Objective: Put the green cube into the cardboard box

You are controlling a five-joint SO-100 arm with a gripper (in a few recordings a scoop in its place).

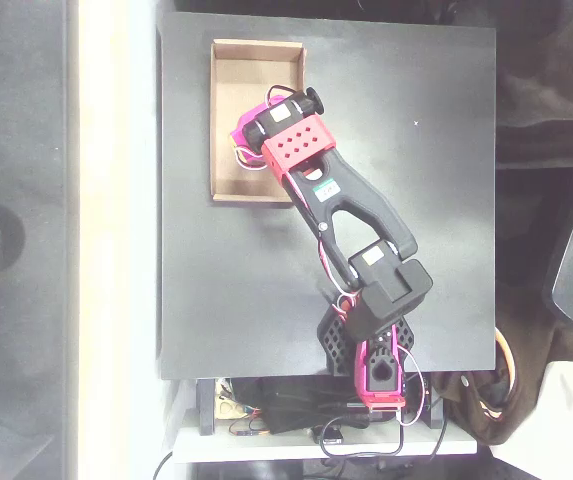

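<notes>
Green cube I cannot make out from the overhead view; it may be hidden under my wrist. Largest is one square black table (396,200), then one shallow tan cardboard box (234,110), over which my one magenta pincer (244,140) hangs, jaws hidden, so I cannot tell their state. I judge this the drop-off step: next comes releasing inside the walls, then lifting clear.

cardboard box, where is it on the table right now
In the overhead view the shallow tan cardboard box sits at the upper left of the black table, close to its top edge, with the arm's magenta end effector over it.
</notes>
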